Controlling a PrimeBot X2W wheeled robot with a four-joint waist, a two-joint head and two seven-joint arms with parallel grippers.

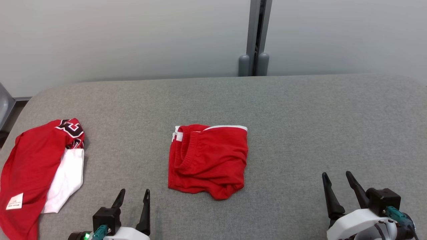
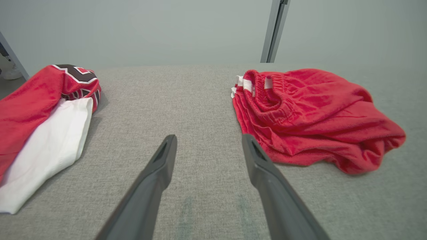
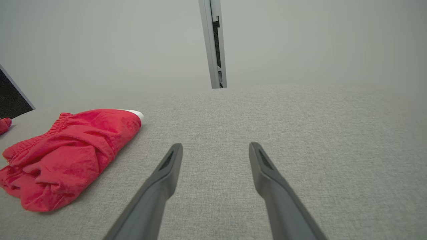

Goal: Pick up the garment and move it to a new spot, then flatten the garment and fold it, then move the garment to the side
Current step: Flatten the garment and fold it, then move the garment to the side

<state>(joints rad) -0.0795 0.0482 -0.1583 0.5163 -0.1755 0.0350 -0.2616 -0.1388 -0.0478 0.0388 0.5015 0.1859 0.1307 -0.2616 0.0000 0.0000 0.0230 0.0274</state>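
Two garments on grey cloth-covered table (image 1: 300, 110). Roughly folded red fabric shorts (image 1: 208, 160) with white trim lying flat, touched by neither claw. Left claw (image 1: 134, 190) spread wide and empty, nearer than the shorts and off to their left, fingers over bare table. Right claw (image 1: 336, 173) likewise splayed wide, holding nothing, well apart to the shorts' right. Crumpled red-and-white jersey (image 1: 33, 166) further left of the shorts, apart.

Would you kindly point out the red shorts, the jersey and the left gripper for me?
red shorts (image 1: 213, 163), head view, middle of the cloth.
jersey (image 1: 30, 166), head view, on its red panel.
left gripper (image 1: 135, 190), head view, midway between its fingertips.
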